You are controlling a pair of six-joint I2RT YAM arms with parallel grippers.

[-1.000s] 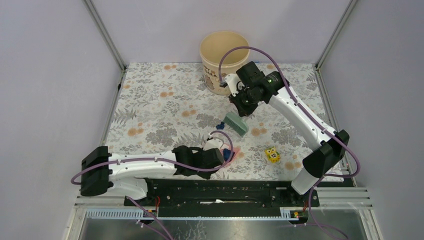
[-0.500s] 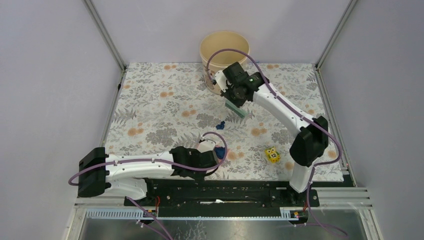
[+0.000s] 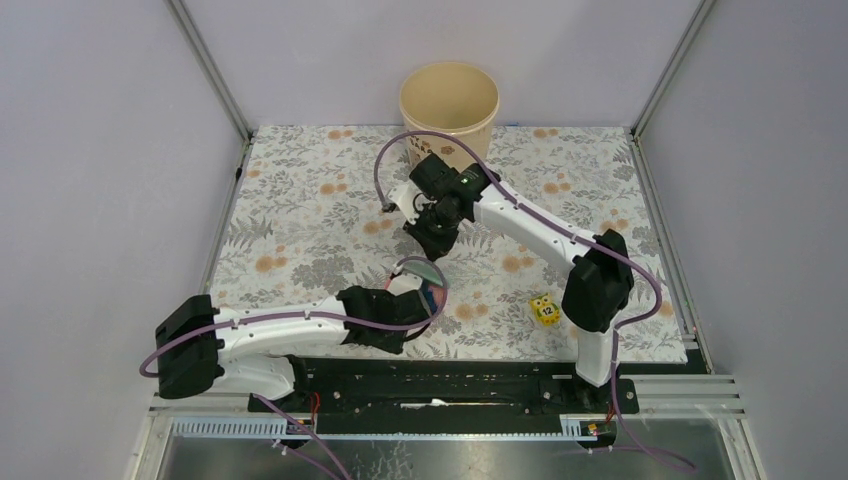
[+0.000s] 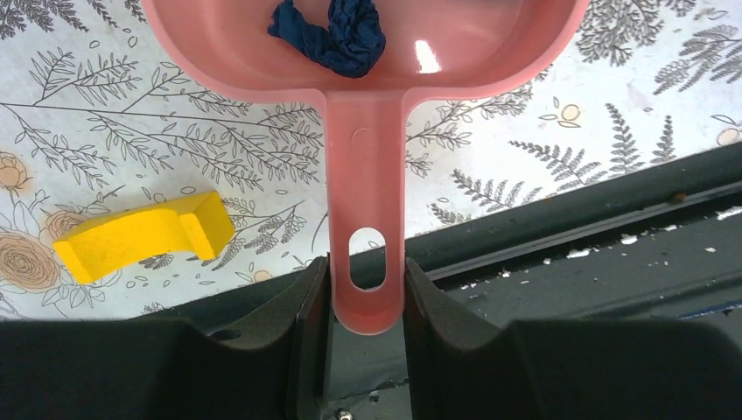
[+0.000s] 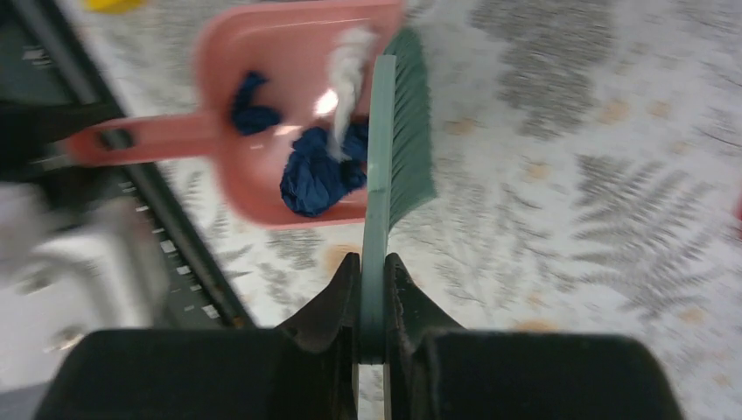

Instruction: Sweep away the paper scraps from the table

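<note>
Left gripper [image 4: 366,293] lay low over table [image 4: 612,105] edge, clamped on dustpan [image 4: 365,166] handle, right gripper [image 5: 371,289] stretched across, gripped brush [image 5: 404,122] (bristles ahead, at pan rim)

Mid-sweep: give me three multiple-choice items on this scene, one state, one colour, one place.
1. The left gripper is: A open and empty; B shut on the dustpan handle; C out of view.
2. The brush in the right gripper is: A red; B green; C yellow.
3. The dark blue paper scraps lie: A in the dustpan; B on the brush's back; C between the left gripper's fingers.
Answers: B, its fingers pinch the pink handle; B, the bristles are green; A, both wrist views show them in the pan.
</note>
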